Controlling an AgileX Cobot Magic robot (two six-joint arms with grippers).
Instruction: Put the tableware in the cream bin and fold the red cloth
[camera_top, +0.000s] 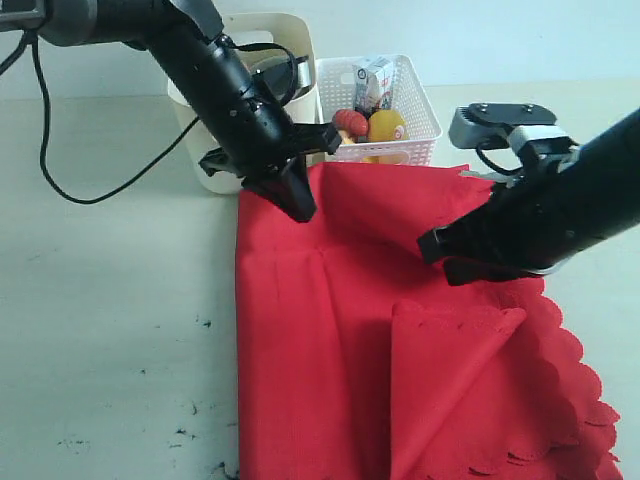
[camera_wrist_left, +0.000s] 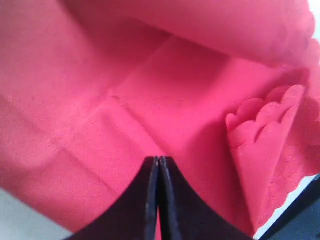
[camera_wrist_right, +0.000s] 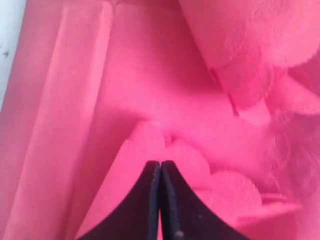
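One red cloth (camera_top: 330, 340) covers much of one pale bench (camera_top: 110, 330). Two containers stand at the cloth's twelve o'clock: one cream bin (camera_top: 305, 75) and, at its three o'clock, one white lattice basket (camera_top: 415, 110). The basket holds one milk carton (camera_top: 375, 82) and at least two toy foods, one red piece (camera_top: 350, 122) and one yellow piece (camera_top: 386, 125); they overlap, so a full count cannot be told. Dark items inside the bin cannot be counted. Two black robot arms reach in, each with one claw: left claw (camera_top: 300, 205), right claw (camera_top: 432, 245). One black cable (camera_top: 60, 170) trails at nine o'clock.
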